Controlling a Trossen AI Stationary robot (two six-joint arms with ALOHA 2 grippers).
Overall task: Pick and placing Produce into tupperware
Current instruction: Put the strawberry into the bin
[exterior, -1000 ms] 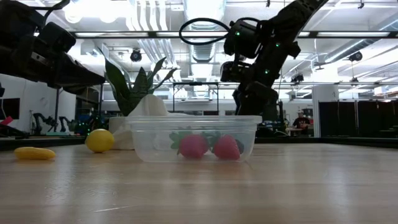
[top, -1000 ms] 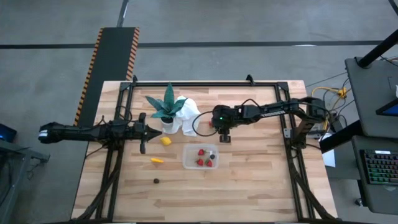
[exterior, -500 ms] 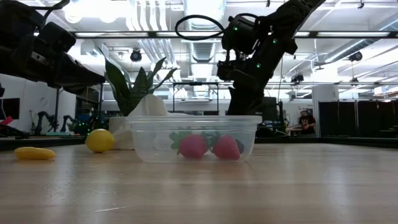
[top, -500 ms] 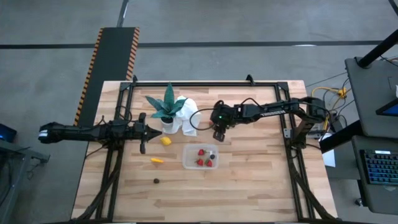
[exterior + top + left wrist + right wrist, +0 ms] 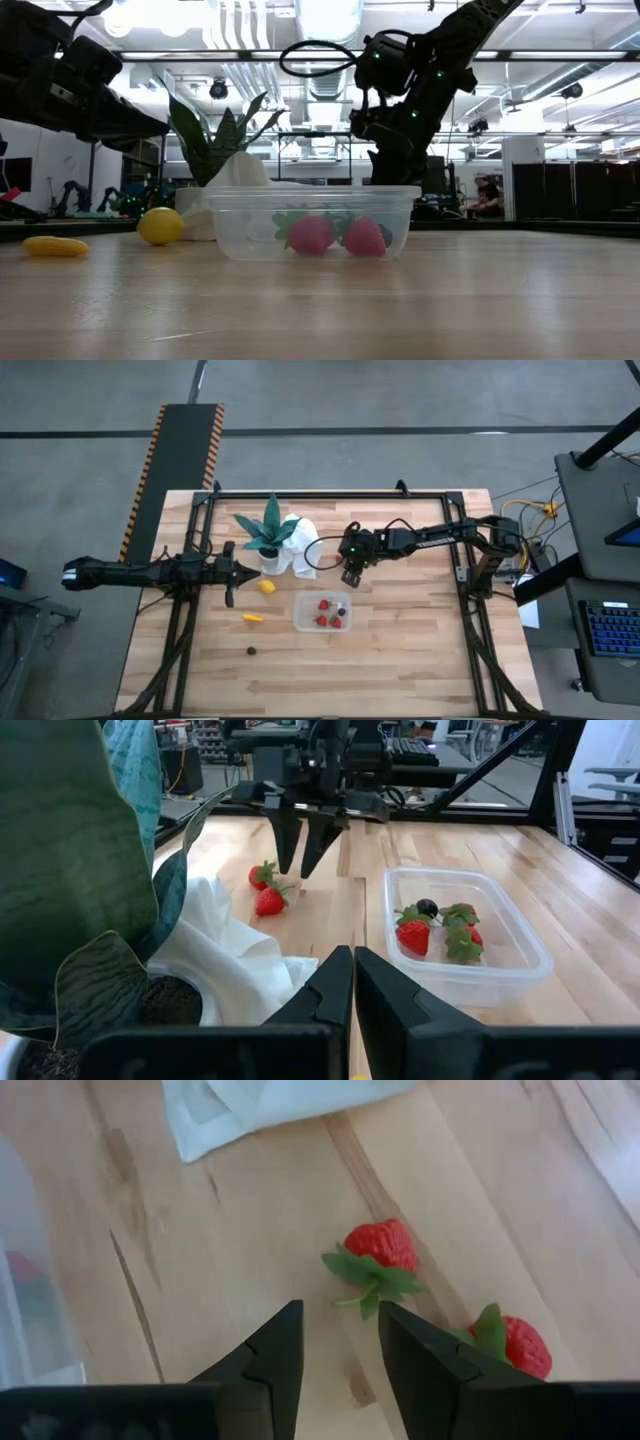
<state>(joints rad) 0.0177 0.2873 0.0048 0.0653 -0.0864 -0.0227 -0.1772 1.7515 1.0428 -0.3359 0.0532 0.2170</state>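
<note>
Hovering with jaws parted and empty, right gripper (image 5: 340, 1342) lines up a strawberry (image 5: 379, 1248) at twelve o'clock: light, slick, best pinched mid-body.

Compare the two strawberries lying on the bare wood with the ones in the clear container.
The two loose strawberries lie on the table beside the white cloth, under the open right gripper. The other strawberries sit inside the container with a small dark berry. All are red with green leafy tops.
</note>
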